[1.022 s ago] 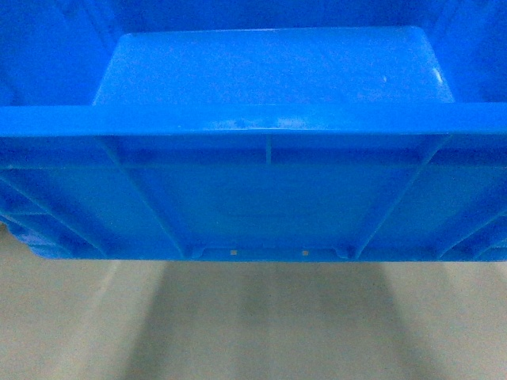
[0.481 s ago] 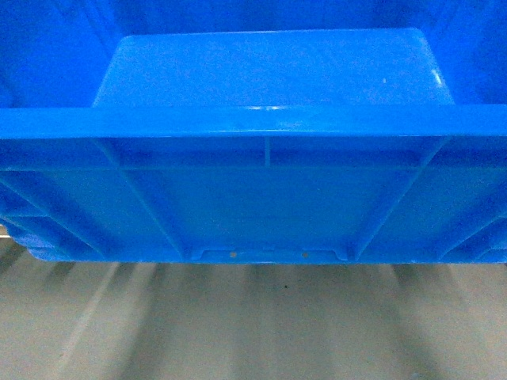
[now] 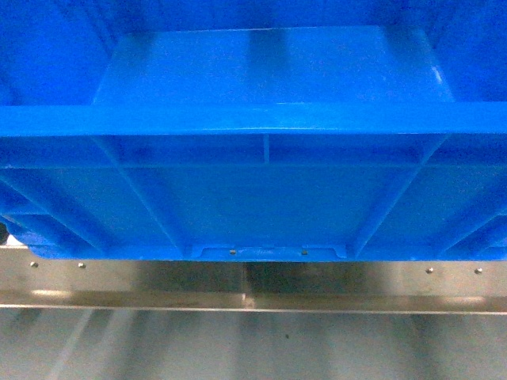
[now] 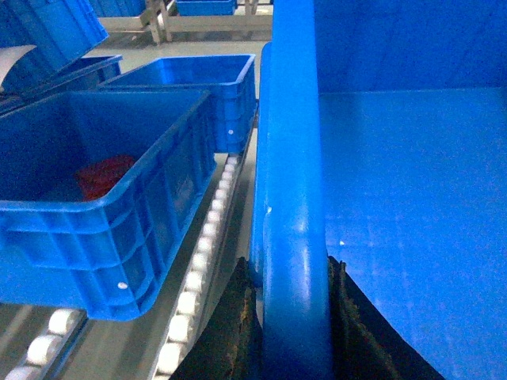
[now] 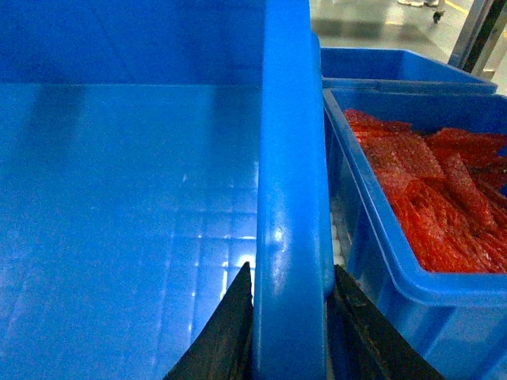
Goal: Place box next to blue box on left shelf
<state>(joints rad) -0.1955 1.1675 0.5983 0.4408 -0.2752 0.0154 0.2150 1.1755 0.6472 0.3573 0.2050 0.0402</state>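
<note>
Bright-blue plastic, thick-rimmed and ribbed down the walls: the box [image 3: 261,198], open-topped and bare inside, filled nearly the whole head view. Seemed to hang clear of the surface below, though contact at the base could not be made out. Sat between two other crates: a blue crate [image 4: 103,198] with something red in it just beside its left wall, and a crate of red mesh pieces [image 5: 412,237] close against its right wall. Farther along on the left, a second blue crate [image 4: 198,79] and a run of white rollers [image 4: 198,261] beneath.

Judged stiff and light for its bulk, being empty; smooth and glossy, so likely slippery under a narrow pinch. Too wide for one arm, hence best taken at the flat rim on the two opposite sides, level, so as not to tip or twist. Was held just so: left jaws pinching the left rim, one dark finger [image 4: 238,317] outside and one inside the wall; right jaws pinching the right rim in the same way, a dark finger [image 5: 230,332] on the inner side.

Against the head views of a second and half a second before: same framing of the box, rim and ribs in the same place. Below it, though, pale floor had given way to a riveted metal shelf rail [image 3: 356,286], now directly under the base edge. Dark streaks also new on the box's inner floor. Read as the base having rolled up to the shelf with the load carried unchanged.
</note>
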